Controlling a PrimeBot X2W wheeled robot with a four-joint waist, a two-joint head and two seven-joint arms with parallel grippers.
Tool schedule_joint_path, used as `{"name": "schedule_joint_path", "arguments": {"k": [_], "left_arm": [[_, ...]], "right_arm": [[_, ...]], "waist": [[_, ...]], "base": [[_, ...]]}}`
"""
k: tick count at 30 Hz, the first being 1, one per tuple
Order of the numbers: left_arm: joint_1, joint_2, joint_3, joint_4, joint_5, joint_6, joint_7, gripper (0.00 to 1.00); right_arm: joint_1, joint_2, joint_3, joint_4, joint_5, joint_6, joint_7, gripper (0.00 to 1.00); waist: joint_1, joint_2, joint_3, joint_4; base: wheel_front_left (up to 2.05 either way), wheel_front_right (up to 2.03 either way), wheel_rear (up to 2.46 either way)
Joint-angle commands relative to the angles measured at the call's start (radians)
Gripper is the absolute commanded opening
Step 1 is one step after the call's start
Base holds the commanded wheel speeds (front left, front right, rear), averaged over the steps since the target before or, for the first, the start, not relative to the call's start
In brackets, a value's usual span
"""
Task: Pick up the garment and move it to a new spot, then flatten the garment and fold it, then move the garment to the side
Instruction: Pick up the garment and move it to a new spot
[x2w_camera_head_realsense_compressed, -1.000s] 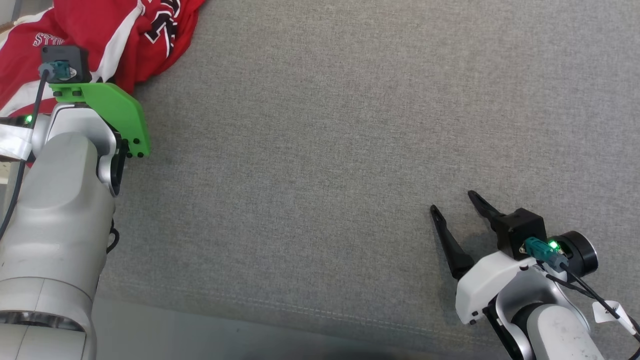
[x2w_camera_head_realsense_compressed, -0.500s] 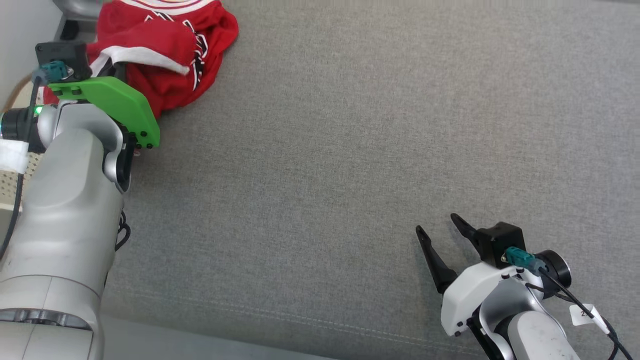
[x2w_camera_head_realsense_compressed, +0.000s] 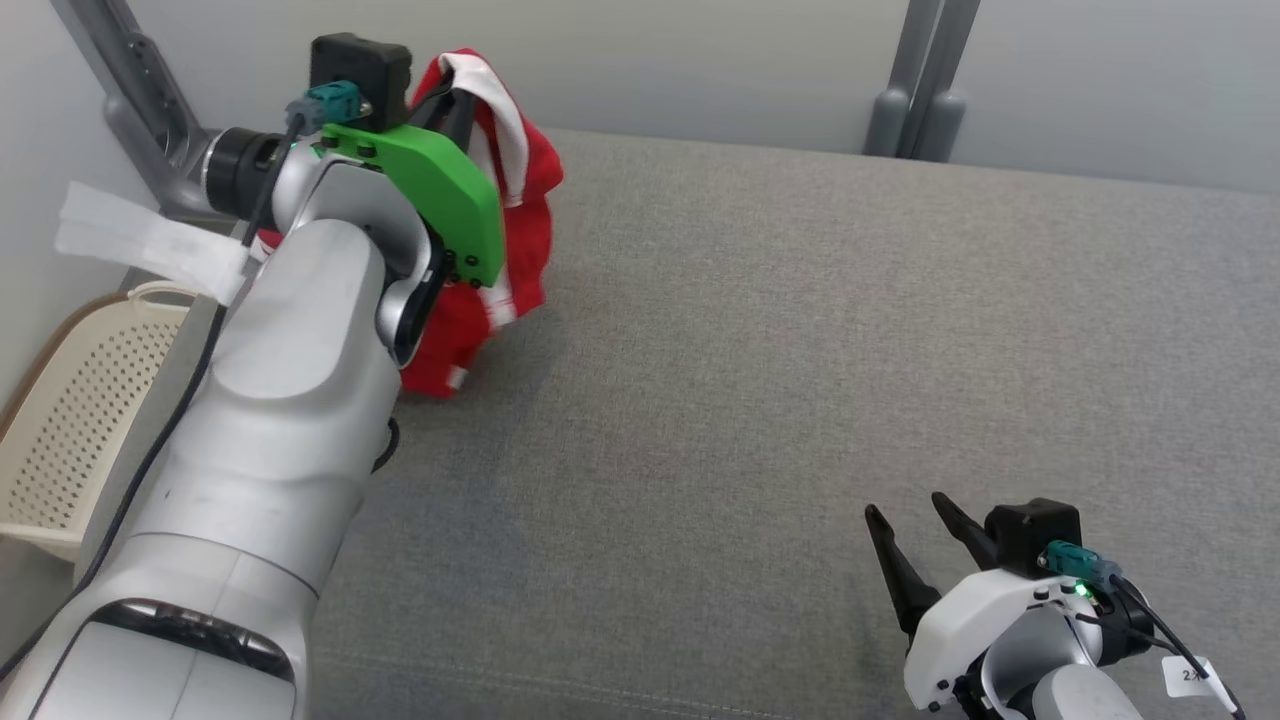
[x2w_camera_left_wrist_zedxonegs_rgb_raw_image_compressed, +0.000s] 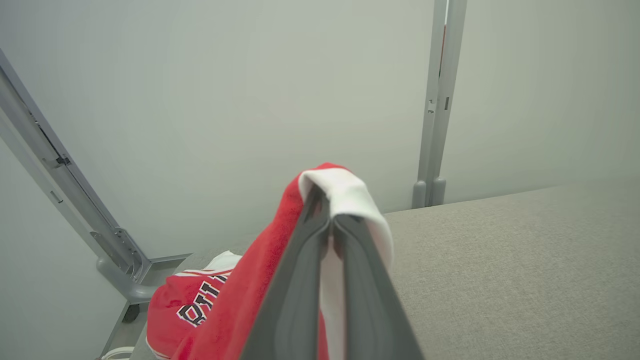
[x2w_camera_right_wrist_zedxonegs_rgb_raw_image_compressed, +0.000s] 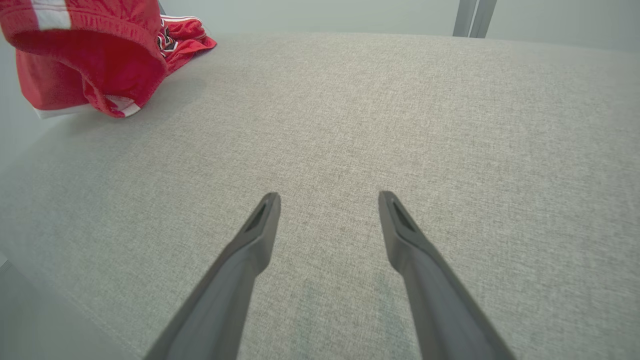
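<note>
Gripping a white-trimmed fold of the red garment (x2w_camera_left_wrist_zedxonegs_rgb_raw_image_compressed: 235, 300), the left gripper (x2w_camera_left_wrist_zedxonegs_rgb_raw_image_compressed: 325, 212) is clamped tight above the far left corner of the grey surface (x2w_camera_head_realsense_compressed: 800, 350). The cloth hangs from it and trails onto the surface. The right gripper (x2w_camera_head_realsense_compressed: 906, 505) is spread wide and empty at near right.

The garment (x2w_camera_head_realsense_compressed: 520, 190) is soft red cloth with white trim, matt; the desk (x2w_camera_head_realsense_compressed: 800, 350) wears grey woven fabric, matt and slightly coarse; the left gripper (x2w_camera_left_wrist_zedxonegs_rgb_raw_image_compressed: 326, 210) and right gripper (x2w_camera_head_realsense_compressed: 906, 505) have jaws of dark matt plastic; the bracket (x2w_camera_head_realsense_compressed: 440, 190) is smooth green plastic; the arm shell (x2w_camera_head_realsense_compressed: 290, 400) is satin silver; left of the desk, the basket (x2w_camera_head_realsense_compressed: 70, 420) is perforated cream plastic; behind the desk, the 2 posts (x2w_camera_head_realsense_compressed: 925, 80) look like grey painted metal.
</note>
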Motion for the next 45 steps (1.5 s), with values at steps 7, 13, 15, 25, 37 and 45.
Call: {"name": "schedule_joint_path", "arguments": {"k": [7,13,15,25,37,45], "left_arm": [[0.044,-0.030,-0.071,-0.178,-0.093,-0.007,0.077,0.00],[0.066,-0.033,-0.123,-0.336,-0.197,-0.004,0.102,0.00],[0.069,-0.033,-0.146,-0.383,-0.236,0.010,0.105,0.00],[0.059,-0.017,-0.185,-0.365,-0.291,0.080,0.114,0.00],[0.115,0.045,-0.232,-0.084,-0.240,0.087,0.090,1.00],[0.094,0.009,-0.225,0.054,-0.270,0.074,0.071,1.00]], "right_arm": [[0.005,-0.003,0.002,0.029,0.029,0.000,-0.020,1.00],[-0.014,-0.003,0.020,0.042,0.037,0.000,-0.022,1.00],[-0.020,-0.003,0.025,0.046,0.038,0.000,-0.025,1.00],[-0.057,-0.002,0.027,0.061,0.045,0.000,-0.047,1.00],[-0.083,-0.002,0.030,0.071,0.029,0.000,-0.044,1.00],[-0.086,-0.003,0.038,0.072,0.019,0.000,-0.028,1.00]], "waist": [[0.0001,0.0000,-0.083,-0.126],[0.0001,0.0000,-0.063,-0.227],[0.0001,0.0000,-0.052,-0.264],[0.0001,0.0000,0.043,-0.399],[0.0001,0.0000,0.100,-0.402],[0.0001,0.0000,0.076,-0.352]], "base": [[0.00,0.00,0.00],[0.00,0.00,0.00],[0.00,0.00,0.00],[0.00,0.00,0.00],[0.00,0.00,0.00],[0.00,0.00,0.00]]}}
